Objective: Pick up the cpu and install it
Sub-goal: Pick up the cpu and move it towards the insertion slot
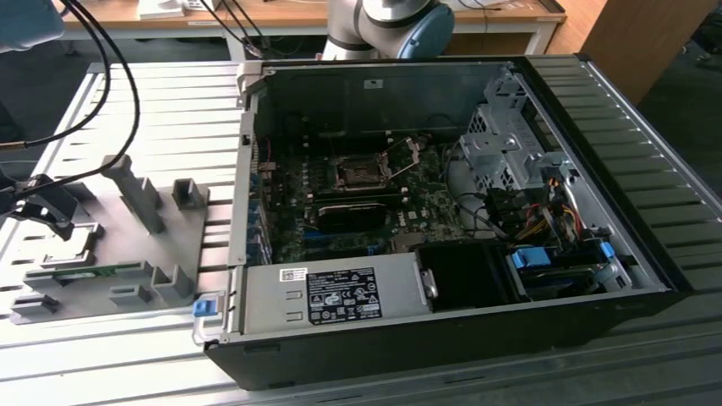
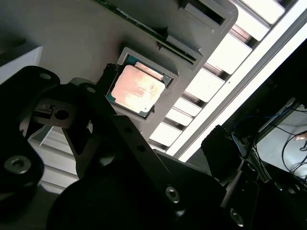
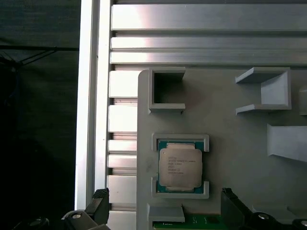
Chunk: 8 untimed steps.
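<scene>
We see the cpu (image 3: pixel 180 167) lying flat in a framed pocket of the grey holder plate (image 3: pixel 230 143) at the exterior view's left, which we judge keeps it square for a straight grasp, with our pincer (image 3: pixel 164 192) above it spread wide, holding nothing.

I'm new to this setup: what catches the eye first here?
The open computer case, its motherboard bare, takes up the middle and right of the exterior view. In both wrist views the cpu lies seated in a pocket of the grey holder plate, with the gripper open close by.
</scene>
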Each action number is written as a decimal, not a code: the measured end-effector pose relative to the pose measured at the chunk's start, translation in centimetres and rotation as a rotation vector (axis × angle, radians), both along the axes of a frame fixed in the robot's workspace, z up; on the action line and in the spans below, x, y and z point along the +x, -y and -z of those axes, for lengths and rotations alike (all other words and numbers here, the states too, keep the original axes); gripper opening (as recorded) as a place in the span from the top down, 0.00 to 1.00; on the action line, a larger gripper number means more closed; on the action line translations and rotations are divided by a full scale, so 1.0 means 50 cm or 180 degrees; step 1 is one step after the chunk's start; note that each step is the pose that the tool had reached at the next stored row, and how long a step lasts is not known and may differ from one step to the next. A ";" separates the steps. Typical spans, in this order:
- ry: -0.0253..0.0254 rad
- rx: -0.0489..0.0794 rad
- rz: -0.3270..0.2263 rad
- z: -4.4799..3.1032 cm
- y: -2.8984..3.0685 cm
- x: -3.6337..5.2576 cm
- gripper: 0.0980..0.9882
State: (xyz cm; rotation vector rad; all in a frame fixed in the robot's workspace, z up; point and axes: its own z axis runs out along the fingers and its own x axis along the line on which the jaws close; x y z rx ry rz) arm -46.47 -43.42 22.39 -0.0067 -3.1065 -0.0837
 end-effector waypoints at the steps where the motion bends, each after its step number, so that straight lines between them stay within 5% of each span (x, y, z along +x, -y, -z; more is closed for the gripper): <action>1: 0.0000 0.0000 0.0000 0.000 0.000 0.000 0.00; 8: 0.0000 0.0000 0.0000 0.000 0.000 0.005 0.02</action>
